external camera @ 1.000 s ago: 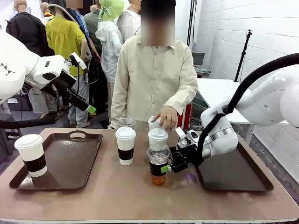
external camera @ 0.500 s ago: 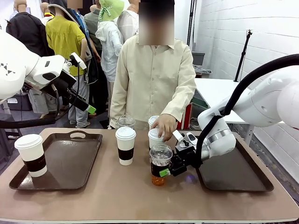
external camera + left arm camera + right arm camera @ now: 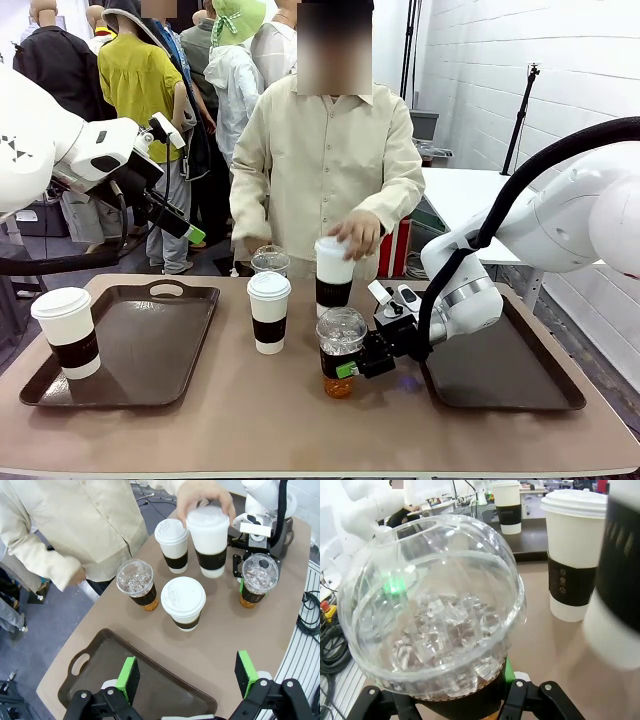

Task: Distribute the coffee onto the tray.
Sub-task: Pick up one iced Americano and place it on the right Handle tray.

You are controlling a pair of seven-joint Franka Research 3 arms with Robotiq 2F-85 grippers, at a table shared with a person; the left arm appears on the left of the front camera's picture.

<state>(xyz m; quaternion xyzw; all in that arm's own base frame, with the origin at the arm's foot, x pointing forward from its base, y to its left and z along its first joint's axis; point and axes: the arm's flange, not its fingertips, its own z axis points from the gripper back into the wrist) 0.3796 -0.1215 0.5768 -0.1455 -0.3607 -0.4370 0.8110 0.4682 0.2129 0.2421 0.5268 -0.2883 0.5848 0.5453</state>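
My right gripper (image 3: 343, 366) is shut on a clear dome-lidded cup (image 3: 340, 352) of amber drink and ice, which stands on the table between the trays. That clear cup (image 3: 432, 625) looms close in the right wrist view, with the right gripper (image 3: 455, 706) around its dark sleeve. The person's hand (image 3: 356, 232) holds a white sleeved paper cup (image 3: 334, 272) up off the table. Another white cup (image 3: 268, 312) and a second clear cup (image 3: 269, 261) stand mid-table. One white cup (image 3: 67, 331) stands on the left tray (image 3: 150, 350). My left gripper (image 3: 187, 672) hangs open high above the cups.
The right brown tray (image 3: 500, 372) lies bare under my right arm. In the left wrist view a further white cup (image 3: 171, 545) stands beside the lifted one. The person stands at the table's far edge.
The person's hand has lifted a white cup off the table. My right gripper's fingers have closed in on the clear cup. The left arm has not moved.
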